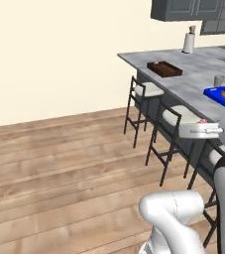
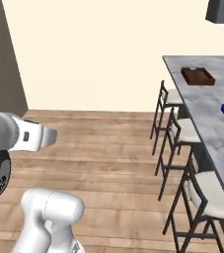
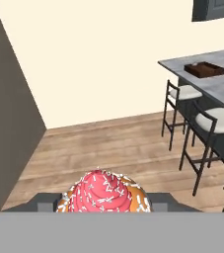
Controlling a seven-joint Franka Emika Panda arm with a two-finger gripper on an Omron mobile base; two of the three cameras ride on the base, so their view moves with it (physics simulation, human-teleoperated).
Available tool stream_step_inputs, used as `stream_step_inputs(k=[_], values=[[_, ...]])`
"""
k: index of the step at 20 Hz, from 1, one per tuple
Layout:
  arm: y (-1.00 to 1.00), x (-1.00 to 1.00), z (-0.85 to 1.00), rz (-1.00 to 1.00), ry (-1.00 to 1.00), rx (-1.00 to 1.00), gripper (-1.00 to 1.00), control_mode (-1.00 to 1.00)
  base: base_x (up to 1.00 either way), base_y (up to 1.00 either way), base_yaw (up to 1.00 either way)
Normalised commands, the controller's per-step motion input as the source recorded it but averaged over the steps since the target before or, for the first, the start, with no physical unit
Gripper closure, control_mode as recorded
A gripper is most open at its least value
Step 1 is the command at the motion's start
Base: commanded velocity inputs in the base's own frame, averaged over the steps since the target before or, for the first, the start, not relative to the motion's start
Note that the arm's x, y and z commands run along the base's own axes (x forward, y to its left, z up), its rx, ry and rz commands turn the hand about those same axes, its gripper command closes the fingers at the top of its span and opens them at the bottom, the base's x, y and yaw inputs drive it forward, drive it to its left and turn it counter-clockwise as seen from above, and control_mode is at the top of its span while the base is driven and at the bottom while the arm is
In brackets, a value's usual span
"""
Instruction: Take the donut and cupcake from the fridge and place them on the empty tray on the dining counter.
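Cupcake (image 3: 105,192) clamped in my jaws, on its way to the tray (image 1: 164,69).

Jaws sit together on the pink-frosted cupcake, one dark finger showing at each side of it in the hand view, so I read the grip as firm. From the left base view a speck of pink rides at the tip of the hand, out in front of the stools (image 1: 171,130) and short of the bench (image 1: 193,74). The tray lies near the far corner of that bench, well apart from me, with nothing in it. I judge the fetch from the fridge done for this piece; what remains is the approach and the setting down. The donut's whereabouts I cannot tell.
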Motion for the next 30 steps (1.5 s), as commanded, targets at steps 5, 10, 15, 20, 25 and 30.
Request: stream_step_inputs(k=[5,10,15,20,25,30], values=[[0.00,0.00,0.00,0.00,0.00,0.00,1.00,1.00,1.00,0.10,-0.39],[0.00,0.00,0.00,0.00,0.00,0.00,1.00,1.00,1.00,0.49,-0.34],[0.00,0.00,0.00,0.00,0.00,0.00,1.00,1.00,1.00,0.69,-0.34],[0.00,0.00,0.00,0.00,0.00,0.00,1.00,1.00,1.00,0.80,-0.41],[0.00,0.00,0.00,0.00,0.00,0.00,1.00,1.00,1.00,0.87,-0.47],[0.00,0.00,0.00,0.00,0.00,0.00,1.00,1.00,1.00,0.95,-0.53]])
